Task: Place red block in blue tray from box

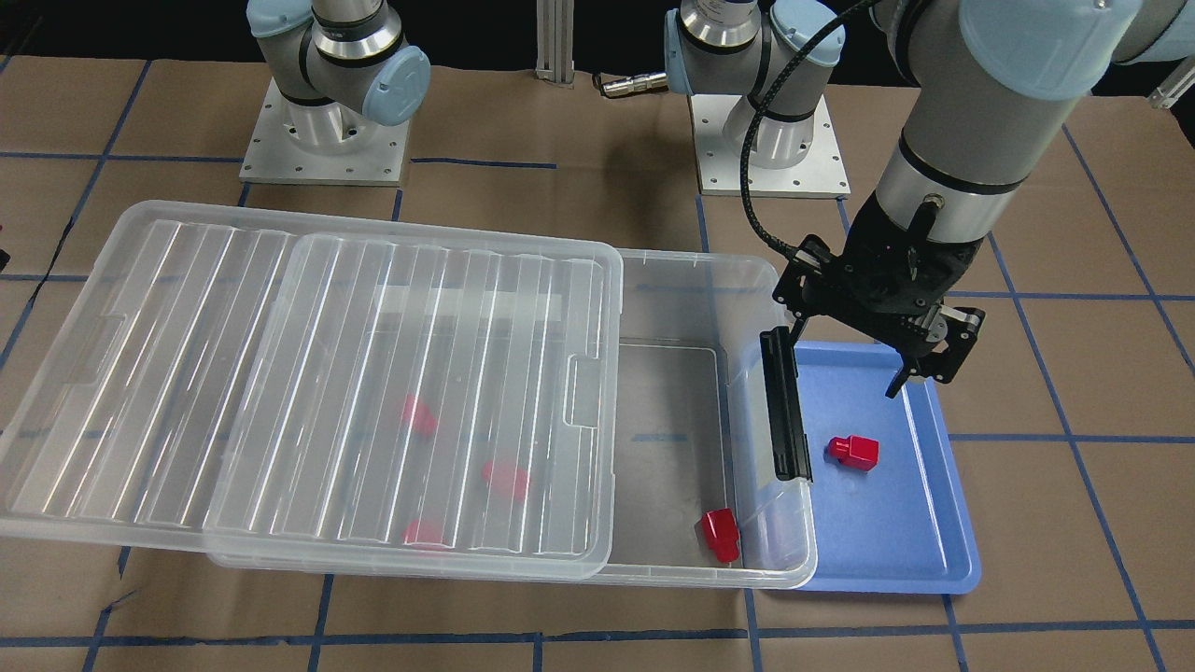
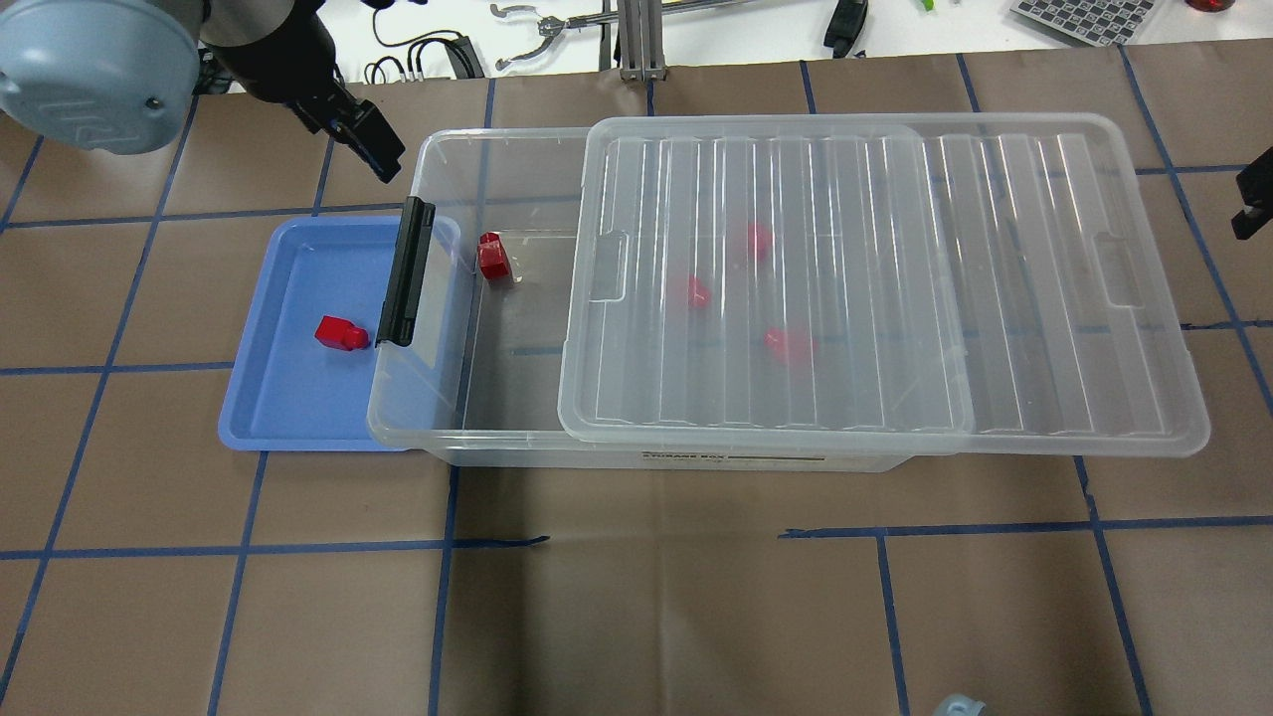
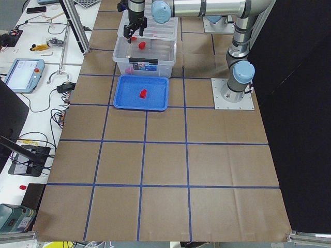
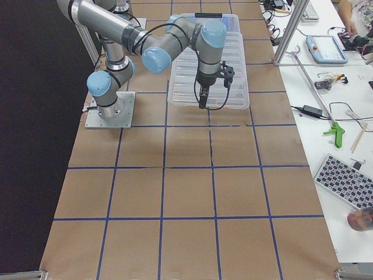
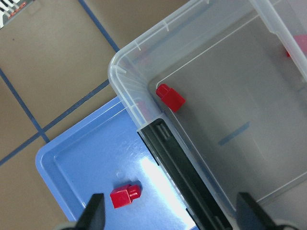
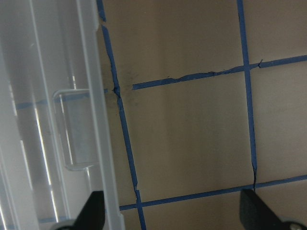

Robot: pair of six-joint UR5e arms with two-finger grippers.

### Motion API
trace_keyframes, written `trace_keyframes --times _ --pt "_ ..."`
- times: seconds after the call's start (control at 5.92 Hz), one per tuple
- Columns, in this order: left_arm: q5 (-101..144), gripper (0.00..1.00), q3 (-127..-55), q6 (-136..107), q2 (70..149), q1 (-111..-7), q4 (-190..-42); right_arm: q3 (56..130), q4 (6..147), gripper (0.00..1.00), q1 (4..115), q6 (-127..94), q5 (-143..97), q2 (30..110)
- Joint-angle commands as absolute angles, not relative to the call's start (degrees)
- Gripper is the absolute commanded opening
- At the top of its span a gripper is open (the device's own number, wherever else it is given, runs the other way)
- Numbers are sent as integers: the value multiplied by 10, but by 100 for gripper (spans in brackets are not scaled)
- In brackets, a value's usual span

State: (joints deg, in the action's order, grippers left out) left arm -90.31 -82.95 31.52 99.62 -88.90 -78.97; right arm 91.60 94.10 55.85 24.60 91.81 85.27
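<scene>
Left gripper (image 1: 848, 359), front-facing view: fingers apart and empty, hanging above the far end of a shallow rectangular blue tray of plastic (image 1: 896, 551); a small glossy red block with a round stub (image 1: 851, 453) lies on the tray floor, clear of the gripper, its long axis across the tray and its stub pointing at the black latch strip (image 1: 784, 401) of a large clear plastic box (image 1: 766, 546), whose rim hides one tray edge; a ribbed translucent lid (image 1: 373, 373) lies offset toward the other end, leaving the latch end uncovered; there a second red block (image 1: 721, 534) sits in a corner; further red blocks (image 1: 505, 479) show blurred beneath the lid.

Overhead view: red block (image 2: 341, 334) just beside the latch strip, stub toward the box.

Left-side view: red block (image 3: 143, 93) near the tray's middle.

Right-side view: right gripper (image 4: 201, 100) hangs near the lid's end.

Left wrist view: fingertips (image 5: 96, 211) spread; tray, red block and box corner below.

Right wrist view: fingertips (image 6: 96, 211) wide apart with nothing between, above the brown paper table with blue tape lines (image 6: 192, 120), beside the lid's rim.
</scene>
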Motion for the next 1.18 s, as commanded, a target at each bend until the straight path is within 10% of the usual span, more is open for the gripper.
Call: trace_keyframes --times 0.0,1.01 --pt "-903 95 -828 166 973 -889 -847 933 968 100 543 251 918 827" --pt "-873 99 -843 101 926 -881 -893 1011 1042 100 529 272 911 836"
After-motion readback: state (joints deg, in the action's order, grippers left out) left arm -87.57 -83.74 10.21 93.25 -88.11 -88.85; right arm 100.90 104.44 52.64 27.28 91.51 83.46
